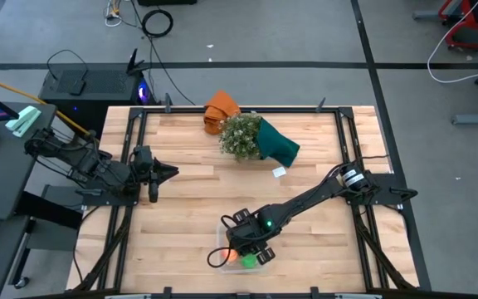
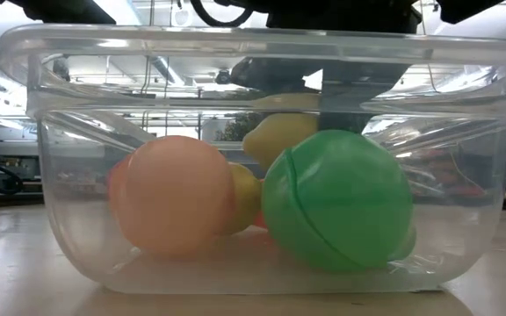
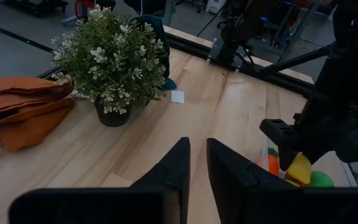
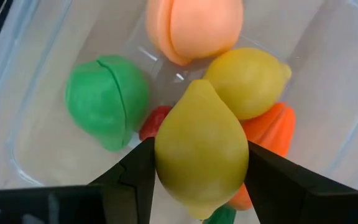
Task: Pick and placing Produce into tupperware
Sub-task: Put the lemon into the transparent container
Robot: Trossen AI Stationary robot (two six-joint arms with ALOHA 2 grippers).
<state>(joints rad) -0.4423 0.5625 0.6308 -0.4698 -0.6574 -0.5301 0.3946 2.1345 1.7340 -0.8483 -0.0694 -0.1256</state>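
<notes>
The clear tupperware (image 1: pixel 221 251) (image 2: pixel 60 175) sits near the table's near edge. On its floor lie a pink-orange peach (image 4: pixel 194 25) (image 2: pixel 174 193), a green round fruit (image 4: pixel 104 99) (image 2: pixel 336 202), one yellow lemon (image 4: pixel 250 81), the orange carrot (image 4: pixel 272 130) and the tiny red berry (image 4: pixel 154 123). My right gripper (image 1: pixel 251 241) (image 4: pixel 201 168) hangs over the container, shut on the other lemon (image 4: pixel 201 155) (image 2: pixel 279 132). My left gripper (image 1: pixel 163 173) (image 3: pixel 197 162) waits shut at the table's left side, touching nothing. My right gripper pinches the lemon's broad middle (image 4: pixel 166 155) between its two fingers, one on each side, lying across the fruit's length. The fingers come from above, pointing down into the container. The lemon is lifted clear, just above the fruits on the container floor.
A bushy plant (image 1: pixel 243 135), a teal cloth and an orange cloth (image 1: pixel 220 108) lie near the table's far edge, with a small white tag (image 1: pixel 279 172) beside them. Bare wood stretches between them and the container. Black rails frame the table.
</notes>
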